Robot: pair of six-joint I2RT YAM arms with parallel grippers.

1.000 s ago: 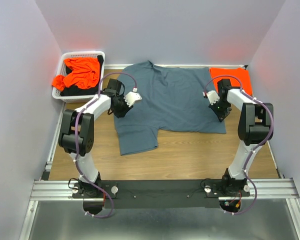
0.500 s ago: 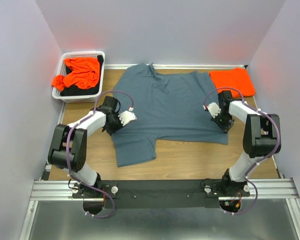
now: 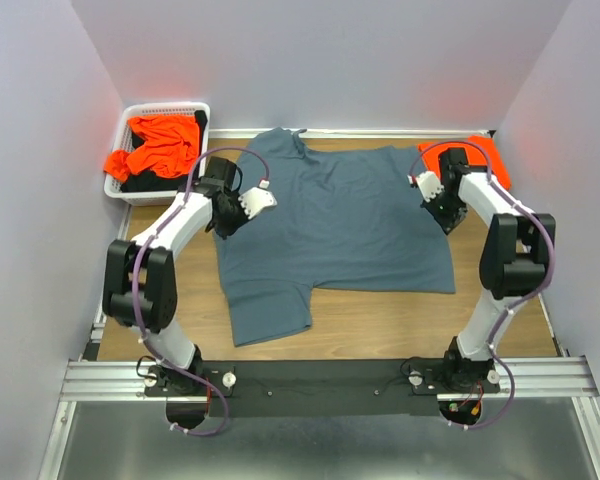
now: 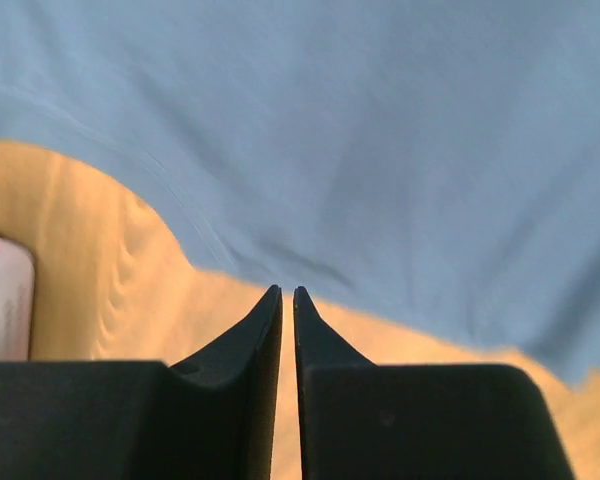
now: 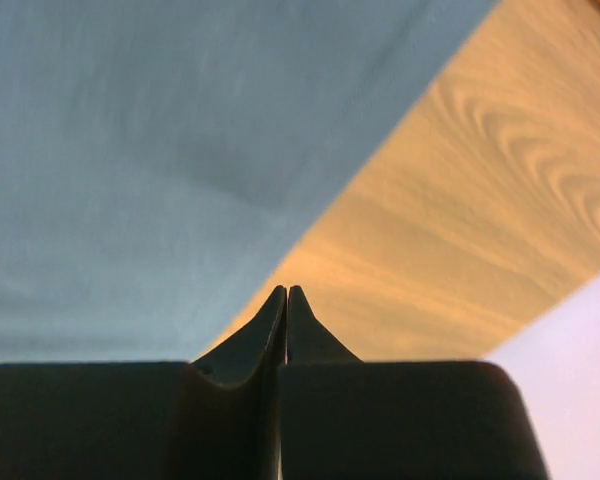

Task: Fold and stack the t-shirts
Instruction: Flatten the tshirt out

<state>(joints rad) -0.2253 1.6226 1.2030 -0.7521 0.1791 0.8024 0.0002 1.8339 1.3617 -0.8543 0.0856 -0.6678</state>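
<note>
Wooden table [image 3: 380, 320], blue-grey t-shirt [image 3: 350, 220], orange t-shirt [image 3: 492, 160], basket [image 3: 165, 106]

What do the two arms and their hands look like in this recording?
Both the left arm and right arm have white links between chunky black joints, with a mauve cable looping alongside each. The left hand and right hand each have two black fingers tapering to points.

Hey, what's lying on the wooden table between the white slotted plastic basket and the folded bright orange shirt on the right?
In the top view, the slate blue-grey t-shirt lies spread flat across that stretch.
</note>
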